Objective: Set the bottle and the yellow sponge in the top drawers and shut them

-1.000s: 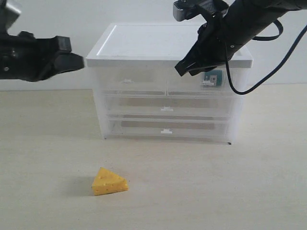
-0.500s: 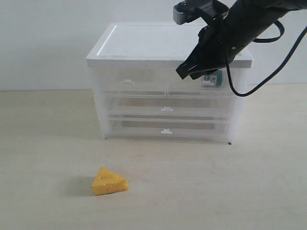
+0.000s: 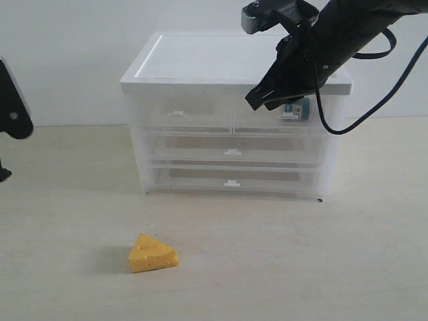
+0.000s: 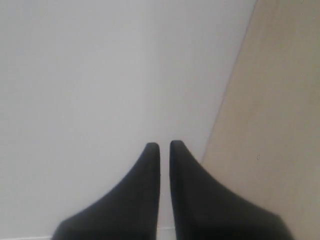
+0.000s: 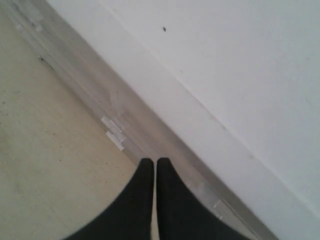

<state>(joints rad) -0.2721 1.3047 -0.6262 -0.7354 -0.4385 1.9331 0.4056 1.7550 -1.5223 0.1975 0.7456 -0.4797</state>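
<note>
The yellow sponge (image 3: 152, 253) lies alone on the table in front of the cabinet. The bottle (image 3: 298, 110) shows through the translucent front of the right top drawer (image 3: 267, 122), partly hidden by my right arm. The left top drawer (image 3: 177, 120) looks pushed in, as does the right one. My right gripper (image 3: 254, 100) (image 5: 155, 161) is shut on nothing and hovers just before the right top drawer's front. My left gripper (image 4: 160, 145) is shut and empty, facing the wall and table edge. Only a piece of the left arm (image 3: 12, 107) shows at the far left.
The white-topped cabinet (image 3: 200, 57) stands at the back of the table, with two full-width drawers (image 3: 232, 152) below the top pair. Their small white tab handles (image 5: 114, 133) show in the right wrist view. A black cable (image 3: 374, 107) hangs from the right arm.
The left arm pulled away from the cabinet's left side to the frame's far left edge. The right gripper stayed almost still at the right top drawer. The sponge has not moved.
</note>
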